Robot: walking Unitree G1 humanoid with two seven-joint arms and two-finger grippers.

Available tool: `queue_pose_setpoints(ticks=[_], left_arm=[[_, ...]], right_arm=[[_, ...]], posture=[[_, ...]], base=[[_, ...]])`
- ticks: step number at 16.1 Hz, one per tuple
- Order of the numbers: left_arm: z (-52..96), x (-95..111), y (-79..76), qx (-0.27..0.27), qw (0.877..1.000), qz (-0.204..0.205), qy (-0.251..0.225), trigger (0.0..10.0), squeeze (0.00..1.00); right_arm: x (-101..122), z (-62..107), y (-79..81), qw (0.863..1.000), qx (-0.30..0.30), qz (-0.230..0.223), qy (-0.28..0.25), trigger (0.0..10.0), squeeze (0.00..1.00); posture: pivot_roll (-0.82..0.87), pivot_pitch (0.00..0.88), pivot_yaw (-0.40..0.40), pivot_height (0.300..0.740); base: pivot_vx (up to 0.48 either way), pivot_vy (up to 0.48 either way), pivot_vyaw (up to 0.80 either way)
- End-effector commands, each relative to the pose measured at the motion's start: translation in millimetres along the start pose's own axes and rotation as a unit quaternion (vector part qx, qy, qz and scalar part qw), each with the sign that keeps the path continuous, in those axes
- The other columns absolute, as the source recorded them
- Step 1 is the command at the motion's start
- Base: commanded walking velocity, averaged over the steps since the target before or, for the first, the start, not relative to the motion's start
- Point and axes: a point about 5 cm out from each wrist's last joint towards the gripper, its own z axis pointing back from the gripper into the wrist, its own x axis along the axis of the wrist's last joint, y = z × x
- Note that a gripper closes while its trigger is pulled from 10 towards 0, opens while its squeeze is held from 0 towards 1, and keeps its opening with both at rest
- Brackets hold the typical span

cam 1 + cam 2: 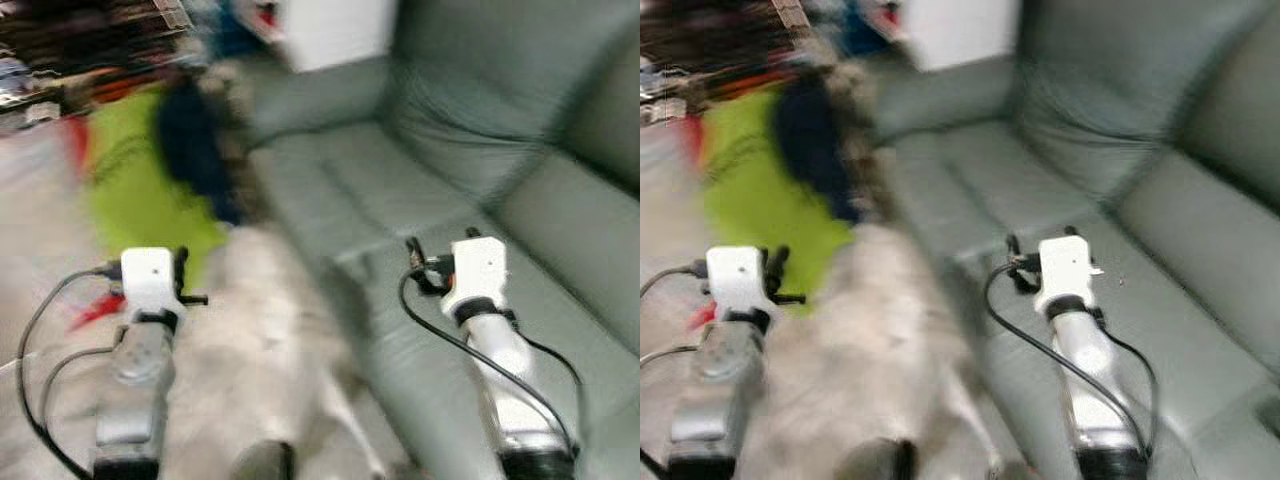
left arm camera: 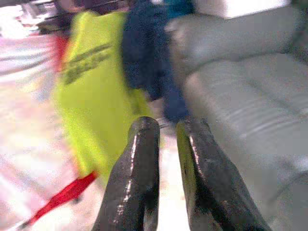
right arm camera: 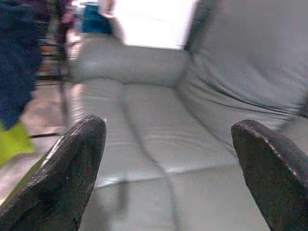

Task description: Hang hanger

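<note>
Hanger: cannot be made out in these blurred views, so its place, long axis and pointing direction cannot be told.
Garments: a lime-green garment (image 1: 150,190) and a dark blue garment (image 1: 195,150) hang side by side, just beside the sofa's arm.
Red strap (image 2: 62,197): low, beneath the green garment.
Left tool (image 2: 166,144): fingers nearly together, nothing between them, facing the garments.
Right tool (image 3: 168,144): fingers wide apart, empty, over the seat.
Sofa (image 1: 450,150): grey-green leather.
Floor (image 1: 40,200): pale.
</note>
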Motion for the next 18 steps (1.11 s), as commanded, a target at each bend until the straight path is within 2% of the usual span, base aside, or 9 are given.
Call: queue_pose_setpoints(ticks=[1,5,8,10,17,18], left_arm=[[0.3,0.2,3.4,0.011,1.000,-0.003,0.002,10.0,1.00],[2.9,-7.3,11.3,0.034,0.999,0.007,0.031,10.0,1.00],[4.4,-8.5,8.1,0.027,0.999,0.003,0.035,10.0,1.00],[4.2,-8.2,7.0,0.021,0.999,0.003,0.036,10.0,1.00],[1.0,-7.5,5.9,0.026,0.999,0.006,0.039,10.0,1.00],[0.3,-7.3,5.0,0.026,0.999,0.006,0.039,10.0,1.00]], right_arm=[[3.0,0.2,-3.1,1.000,-0.006,-0.006,-0.008,10.0,1.00],[2.5,2.0,-2.4,1.000,-0.001,-0.008,-0.006,10.0,1.00],[1.7,2.4,0.3,1.000,0.009,-0.008,-0.002,10.0,1.00],[3.7,2.7,3.1,1.000,0.023,-0.011,-0.007,10.0,0.00],[6.3,-0.6,4.1,0.999,0.034,-0.011,-0.017,10.0,0.00],[6.8,-1.0,3.5,0.999,0.031,-0.011,-0.018,10.0,0.39]], posture=[[-0.02,0.113,0.049,0.740],[-0.02,0.113,0.046,0.740],[-0.03,0.114,0.045,0.740],[-0.03,0.112,0.045,0.740],[-0.02,0.095,0.039,0.740],[-0.02,0.090,0.037,0.740]], base=[[0.000,0.000,0.79],[0.000,0.000,0.79],[0.000,0.415,0.79],[0.000,0.480,0.67],[0.000,0.480,0.53],[0.000,0.480,0.50]])
